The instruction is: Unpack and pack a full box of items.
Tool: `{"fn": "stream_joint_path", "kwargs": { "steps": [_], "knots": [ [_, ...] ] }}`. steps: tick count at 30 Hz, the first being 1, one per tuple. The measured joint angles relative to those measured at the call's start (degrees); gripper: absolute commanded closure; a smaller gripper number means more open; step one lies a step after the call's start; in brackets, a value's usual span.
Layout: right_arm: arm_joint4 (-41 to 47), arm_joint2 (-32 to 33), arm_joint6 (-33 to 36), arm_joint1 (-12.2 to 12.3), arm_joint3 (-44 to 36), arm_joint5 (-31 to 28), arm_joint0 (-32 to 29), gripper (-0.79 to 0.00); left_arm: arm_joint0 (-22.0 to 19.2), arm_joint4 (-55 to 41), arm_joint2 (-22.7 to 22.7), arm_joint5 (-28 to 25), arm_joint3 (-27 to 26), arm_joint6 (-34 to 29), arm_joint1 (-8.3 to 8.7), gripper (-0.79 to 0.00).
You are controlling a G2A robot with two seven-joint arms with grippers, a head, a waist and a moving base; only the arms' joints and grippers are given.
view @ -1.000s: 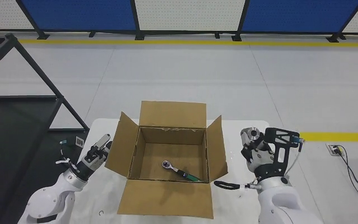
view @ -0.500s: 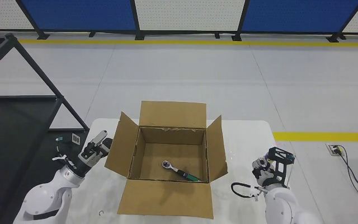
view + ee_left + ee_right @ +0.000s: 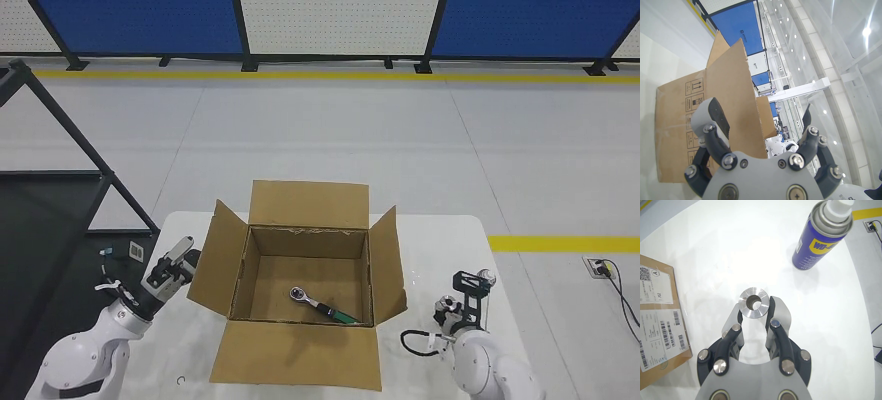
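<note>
Top view is showing you the cardboard box (image 3: 300,290) sitting at the middle of the white table (image 3: 440,235) with all four flaps folded outward. A ratchet wrench (image 3: 320,303) is lying flat on the box floor, with its round head pointing toward 10 o'clock and its green handle toward 4 o'clock. The left gripper (image 3: 175,262) is hovering just beside the outer face of the flap at 9 o'clock of the box. In the left wrist view you are seeing this gripper's fingers (image 3: 716,111) spread wide and released, with nothing between them and the flap edge standing beyond. The right arm is sitting at 4 o'clock of the box, over bare tabletop. In the right wrist view the right gripper (image 3: 754,308) is clamping a metal ring (image 3: 754,304), with both pads pressing against its outer wall and its bore facing the camera. You cannot tell whether the ring is resting on the table. A blue spray can (image 3: 821,236) is standing upright on the table, apart from the ring. A box flap bearing printed labels is lying well apart from the clamped fingers.
</note>
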Motion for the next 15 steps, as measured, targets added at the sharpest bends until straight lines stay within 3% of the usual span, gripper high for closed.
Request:
{"fn": "stream_joint_path", "kwargs": {
  "steps": [5, 6, 9, 10, 11, 15],
  "knots": [
    [-0.52, -0.68, 0.76, 0.06, 3.61, 0.64, 2.33, 0.000, 1.11, -0.34, -0.11, -0.17, -0.57, 0.94, -0.01, -0.785],
    [-0.50, -0.75, 0.78, 0.08, 4.02, 0.66, 2.60, -0.086, 1.26, -0.40, -0.08, -0.18, -0.69, 1.08, -0.01, -0.785],
    [-0.41, -1.02, 0.98, 0.14, 4.81, 0.52, 3.14, -0.163, 1.65, -0.50, 0.04, -0.27, -1.04, 1.43, -0.03, -0.785],
    [-0.40, -1.09, 1.08, 0.15, 4.93, 0.49, 3.23, -0.271, 1.73, -0.50, 0.07, -0.28, -1.13, 1.55, -0.04, -0.785],
    [-0.38, -1.18, 1.23, 0.18, 5.03, 0.47, 3.33, -0.323, 1.81, -0.48, 0.13, -0.28, -1.24, 1.69, -0.04, -0.785],
    [-0.14, -1.44, 1.60, 0.23, 4.84, 0.60, 3.29, -0.376, 1.98, -0.47, 0.23, -0.12, -1.48, 1.91, -0.05, -0.785]
  ]
}}
